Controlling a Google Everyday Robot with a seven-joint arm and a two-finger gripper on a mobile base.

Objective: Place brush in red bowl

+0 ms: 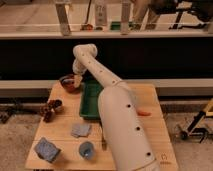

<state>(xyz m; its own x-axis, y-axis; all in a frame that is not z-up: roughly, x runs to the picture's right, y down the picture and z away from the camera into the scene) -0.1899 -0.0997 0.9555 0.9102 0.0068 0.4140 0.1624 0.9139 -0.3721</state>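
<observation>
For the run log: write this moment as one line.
end effector: over red bowl, far-left table corner | brush: not in end effector | green tray: beside bowl | blue cup: near edge

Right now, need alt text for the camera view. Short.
A white robot arm reaches across a wooden table, its gripper at the red bowl in the far left corner. Beside the bowl lies a green tray; nearer the camera are a blue cup and grey-blue cloths.
</observation>
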